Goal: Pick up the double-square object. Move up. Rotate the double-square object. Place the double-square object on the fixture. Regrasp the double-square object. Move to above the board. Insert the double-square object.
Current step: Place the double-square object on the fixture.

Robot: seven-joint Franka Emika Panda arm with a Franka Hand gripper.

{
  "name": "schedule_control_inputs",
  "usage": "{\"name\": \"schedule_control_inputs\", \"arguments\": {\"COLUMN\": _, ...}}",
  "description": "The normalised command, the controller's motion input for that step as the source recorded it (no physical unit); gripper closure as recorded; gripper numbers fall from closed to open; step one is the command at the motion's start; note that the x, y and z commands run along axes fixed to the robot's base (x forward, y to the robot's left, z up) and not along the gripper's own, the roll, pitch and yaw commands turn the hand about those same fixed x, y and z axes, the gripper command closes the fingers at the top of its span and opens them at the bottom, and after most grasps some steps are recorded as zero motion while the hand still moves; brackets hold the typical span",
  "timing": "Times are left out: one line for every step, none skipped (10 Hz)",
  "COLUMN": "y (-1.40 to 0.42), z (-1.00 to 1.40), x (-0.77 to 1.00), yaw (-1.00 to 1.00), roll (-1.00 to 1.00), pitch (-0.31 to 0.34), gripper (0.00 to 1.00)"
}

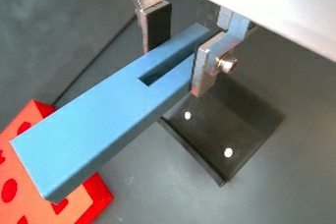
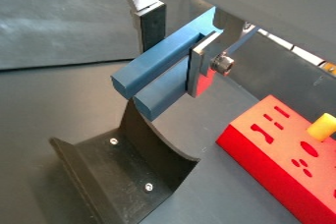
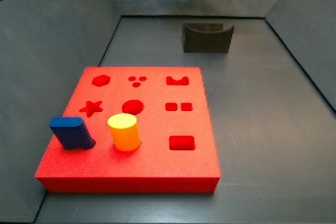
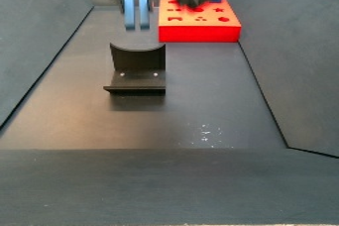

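The double-square object (image 1: 98, 120) is a long grey-blue bar, and it lies between the fingers of my gripper (image 1: 178, 66), which is shut on its split, two-pronged end. In both wrist views the bar slants out from the jaws, seen also as the double-square object (image 2: 164, 66) in my gripper (image 2: 175, 71). In a side view the bar (image 4: 137, 7) hangs in the air above the fixture (image 4: 137, 66), apart from it. The fixture (image 3: 206, 37) stands on the dark floor beyond the red board (image 3: 151, 159). The fixture's base plate (image 1: 223, 130) lies under the jaws.
On the board's near left stand a dark-blue block (image 3: 71, 133) and a yellow cylinder (image 3: 124, 132). The board has several shaped holes. Sloping grey walls enclose the floor on all sides. The board's corner (image 1: 20, 135) lies below the bar's free end.
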Motion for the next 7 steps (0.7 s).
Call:
{"name": "schedule_control_inputs", "arguments": {"y": 0.08, "z": -1.0, "x": 0.11, "yaw": -0.17, "roll": -1.0, "pitch": -0.038, "gripper": 1.0}}
{"name": "schedule_control_inputs", "arguments": {"y": 0.08, "z": -1.0, "x": 0.13, "yaw": -0.15, "roll": -1.0, "pitch": -0.015, "gripper": 1.0}}
{"name": "schedule_control_inputs", "arguments": {"y": 0.08, "z": -1.0, "x": 0.14, "yaw": -0.15, "roll": -1.0, "pitch": -0.009, "gripper": 1.0}}
{"name": "schedule_control_inputs", "arguments": {"y": 0.09, "z": -1.0, "x": 0.15, "yaw": -0.14, "roll": -1.0, "pitch": -0.004, "gripper": 1.0}}
{"name": "schedule_control_inputs", "arguments": {"y": 0.09, "z": -1.0, "x": 0.15, "yaw": -0.14, "roll": -0.94, "pitch": -0.004, "gripper": 1.0}}
{"name": "schedule_control_inputs", "arguments": {"y": 0.1, "z": -1.0, "x": 0.17, "yaw": -0.11, "roll": -0.67, "pitch": 0.002, "gripper": 1.0}}
{"name": "schedule_control_inputs", "arguments": {"y": 0.11, "z": -1.0, "x": 0.17, "yaw": -0.09, "roll": -0.55, "pitch": 0.007, "gripper": 1.0}}
